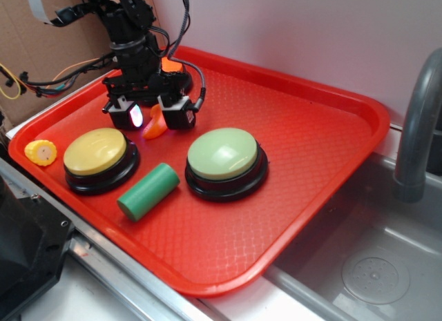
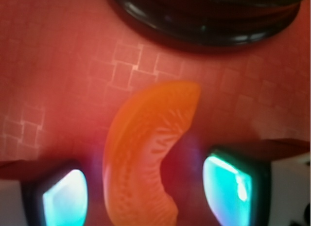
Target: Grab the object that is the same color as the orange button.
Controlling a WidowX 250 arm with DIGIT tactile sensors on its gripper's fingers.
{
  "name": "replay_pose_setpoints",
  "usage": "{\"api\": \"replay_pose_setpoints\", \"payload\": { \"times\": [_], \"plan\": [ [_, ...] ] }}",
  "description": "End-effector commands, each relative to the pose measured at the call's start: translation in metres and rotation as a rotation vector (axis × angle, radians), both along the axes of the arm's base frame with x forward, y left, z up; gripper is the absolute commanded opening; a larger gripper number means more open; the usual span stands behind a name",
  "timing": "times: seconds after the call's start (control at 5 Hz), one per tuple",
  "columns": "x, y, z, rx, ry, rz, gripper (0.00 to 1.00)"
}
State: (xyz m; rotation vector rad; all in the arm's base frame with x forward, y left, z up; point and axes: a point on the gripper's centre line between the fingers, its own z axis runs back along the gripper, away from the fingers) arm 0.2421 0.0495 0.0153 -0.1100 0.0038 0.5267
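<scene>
the gripper [image 1: 152,117] sits low on the red tray [image 1: 297,169], jaws apart, with the orange segment piece [image 1: 156,123] between its fingers [image 2: 65,199], gaps showing on both sides. the orange button [image 1: 173,71] is just behind at 12 o'clock, mostly hidden. toward 3 o'clock the tray lies open up to its raised rim.

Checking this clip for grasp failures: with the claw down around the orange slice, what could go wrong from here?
1. The orange slice is curved and glossy and sits nearer one finger, so it may twist or squirt out as the claw closes.
2. The claw is low over the red tray; its fingers might scrape it.
3. The orange button stands right behind, so the arm could bump it.
</scene>
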Motion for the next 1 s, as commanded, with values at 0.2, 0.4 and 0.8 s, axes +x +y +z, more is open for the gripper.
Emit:
{"api": "replay_pose_setpoints", "payload": {
  "times": [0.2, 0.4, 0.8],
  "plan": [
    [-0.006, 0.002, 0.000, 0.005, -0.016, 0.003, 0.00],
    [-0.009, -0.002, 0.002, 0.007, -0.009, 0.007, 0.00],
    [-0.001, -0.012, 0.046, 0.017, -0.050, 0.138, 0.00]
  ]
}}
